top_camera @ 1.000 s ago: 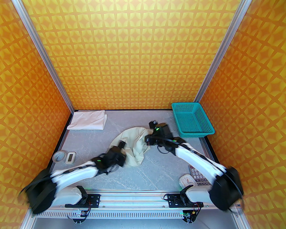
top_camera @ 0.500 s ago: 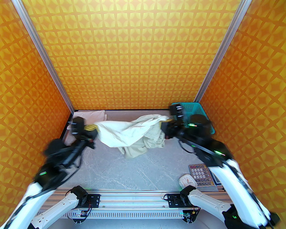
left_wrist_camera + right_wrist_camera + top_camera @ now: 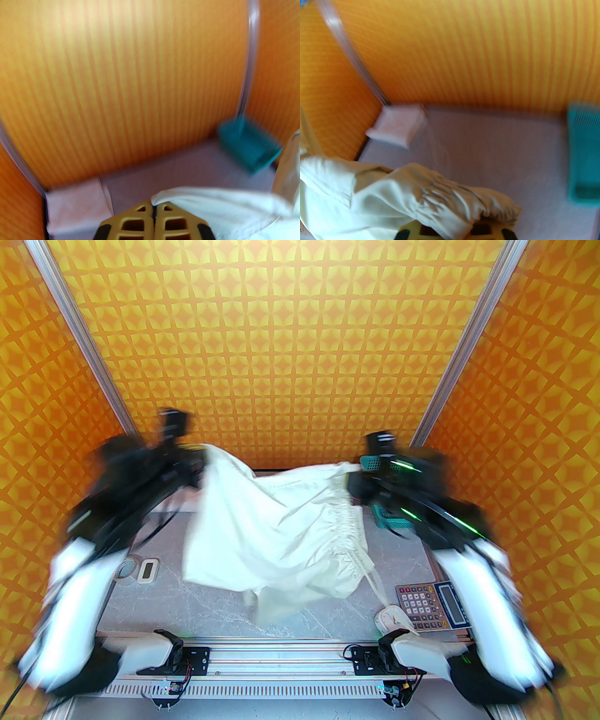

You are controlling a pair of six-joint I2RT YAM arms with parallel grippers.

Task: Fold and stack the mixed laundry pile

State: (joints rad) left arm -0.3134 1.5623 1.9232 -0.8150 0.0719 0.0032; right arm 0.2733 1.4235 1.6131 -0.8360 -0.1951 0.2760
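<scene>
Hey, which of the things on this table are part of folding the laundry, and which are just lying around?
Job in hand:
cream drawstring shorts, held up above the table
folded white T-shirt, far left corner

Just lying about:
teal mesh basket
tape roll
small white device
calculator
small white clock

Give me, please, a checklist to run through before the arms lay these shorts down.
1. Left gripper pinches the shorts' edge: ok.
2. Right gripper's hold: ok; the waistband hangs from it.
3. Shorts hang flat: not ok; the lower part is bunched.
4. Drawstring clear of the small clock: not ok; it dangles down to it.
5. Folded white T-shirt lies in the far-left corner for stacking: ok.
</scene>
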